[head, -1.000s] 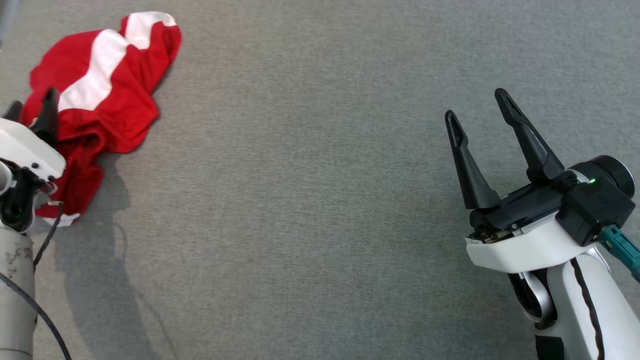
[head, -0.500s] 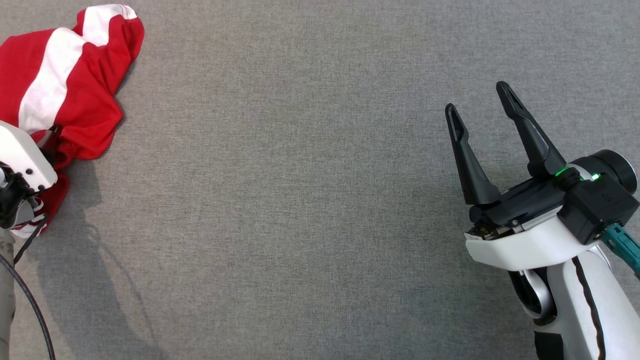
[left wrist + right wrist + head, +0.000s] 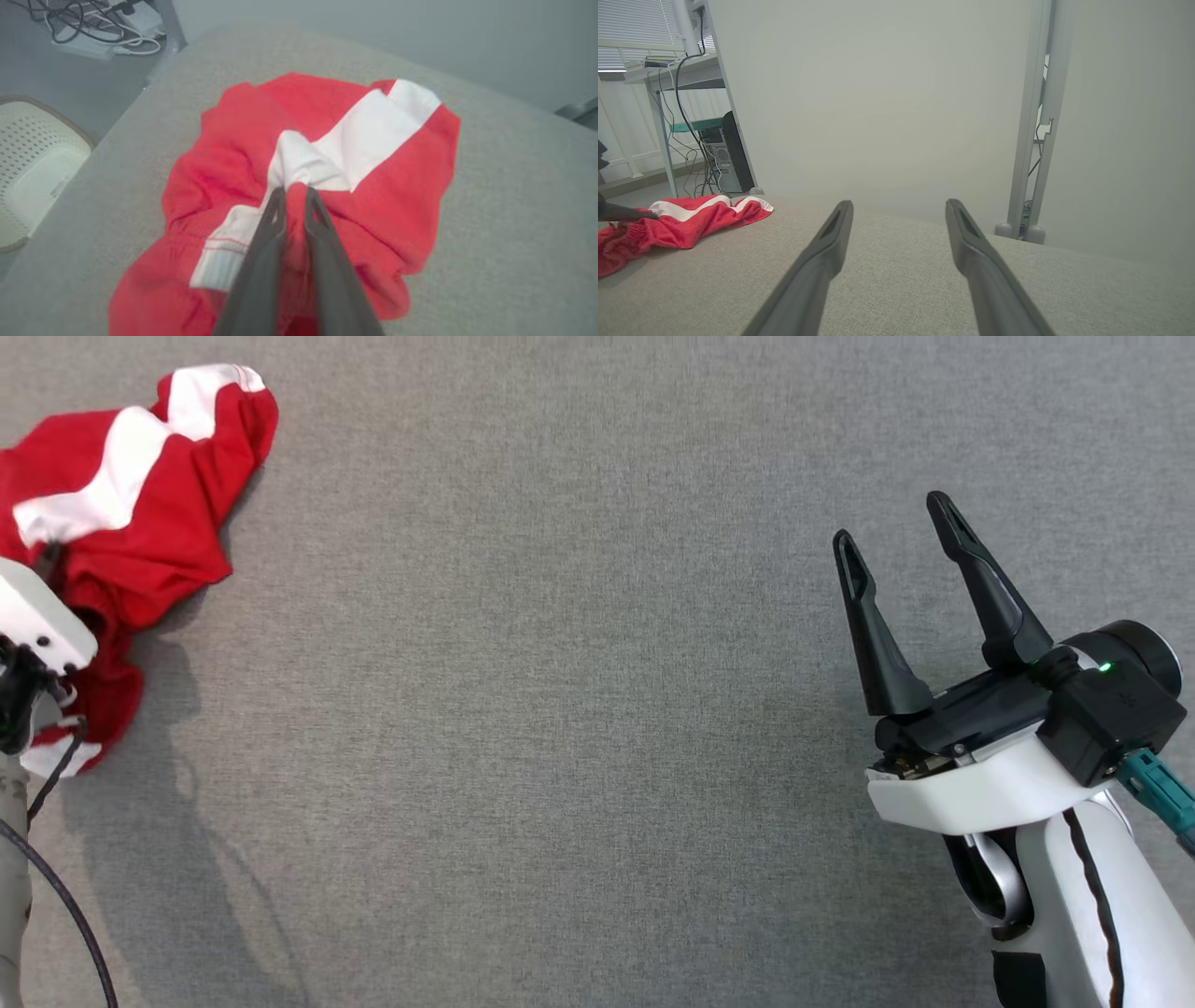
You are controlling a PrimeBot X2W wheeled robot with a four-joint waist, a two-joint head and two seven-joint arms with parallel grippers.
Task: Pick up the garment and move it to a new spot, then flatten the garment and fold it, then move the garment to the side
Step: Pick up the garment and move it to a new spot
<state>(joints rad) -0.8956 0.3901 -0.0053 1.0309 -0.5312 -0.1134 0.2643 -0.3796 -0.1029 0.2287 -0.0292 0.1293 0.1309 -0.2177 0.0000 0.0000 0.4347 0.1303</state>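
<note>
The garment (image 3: 140, 513), red with a broad white band (image 3: 112, 485), lies crumpled on the grey cloth-covered surface (image 3: 560, 709). It sits at the far left of the head view, towards the top, with one side running to that view's left edge. The left gripper (image 3: 294, 190) is clamped on it: in the left wrist view its two dark fingers (image 3: 264, 247) stand nearly together with a ridge of red cloth pinched between them. The fabric gathers into creases towards the tips, where red meets white. A white hem (image 3: 219, 252) with a line of red stitching lies just left of those fingers in that view. In the head view the left arm's white wrist housing (image 3: 37, 616) covers the near part of the heap, and a soft shadow (image 3: 168, 775) falls on the surface below it. The right gripper (image 3: 890, 518) hangs well apart from the garment at the lower right of the head view, jaws spread wide and empty over bare grey cloth. In the right wrist view the garment lies low at the far left. Beyond the surface are a pale perforated basket (image 3: 32, 163), a tangle of cables (image 3: 93, 18), a dark computer tower (image 3: 733, 154) and a grey metal post (image 3: 1036, 116).
</note>
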